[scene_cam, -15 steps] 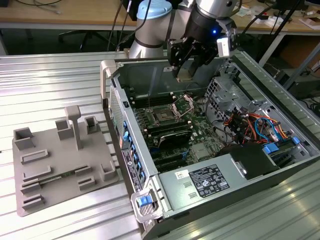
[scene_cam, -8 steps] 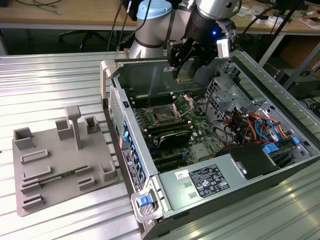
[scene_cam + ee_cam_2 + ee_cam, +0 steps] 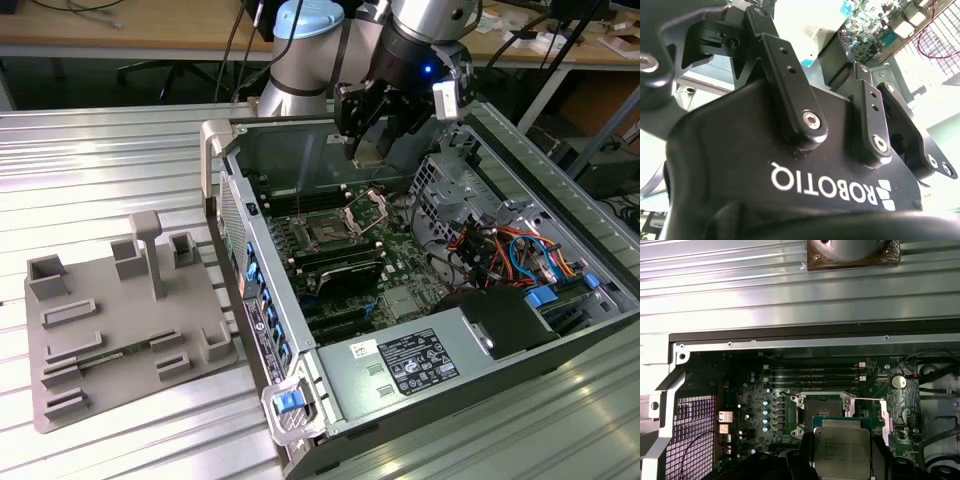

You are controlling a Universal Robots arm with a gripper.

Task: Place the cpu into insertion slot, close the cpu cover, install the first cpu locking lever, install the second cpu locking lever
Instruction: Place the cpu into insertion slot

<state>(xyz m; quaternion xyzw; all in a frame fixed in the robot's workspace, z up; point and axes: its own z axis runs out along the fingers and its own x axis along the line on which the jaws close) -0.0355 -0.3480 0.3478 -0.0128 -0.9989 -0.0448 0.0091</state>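
Grey plastic fixture (image 3: 120, 320), with several upright posts and shallow pockets, sits at the exterior view's left on a ribbed metal tabletop (image 3: 100, 170). Just beside it, toward the exterior view's right, an open computer case (image 3: 250, 250) lies on its side, its green circuit board facing up.

Near the middle of that board is the insertion slot (image 3: 327, 236), a small dark square socket with a silver rim. It holds no chip. Long black memory slots (image 3: 290, 205) run alongside it. The cpu cover (image 3: 366, 207), a thin silver frame, stands tilted up and open at the slot's edge on the exterior view's right.

Above the board, further to the exterior view's right, hangs the black gripper (image 3: 368, 140) on a silver and pale blue robot arm (image 3: 300, 40). It is clenched on the cpu (image 3: 367, 150), holding it in the air, well apart from the slot. In the first wrist view the chip's silver-grey top faces the camera between the two dark fingers (image 3: 880, 460), with the bare socket on the board beyond it. The second wrist view shows the gripper's black body and linkages close up.

Lower in the case is a silver power supply box (image 3: 400, 365). At the exterior view's far right, orange and blue cables (image 3: 500, 250) bundle inside the case.
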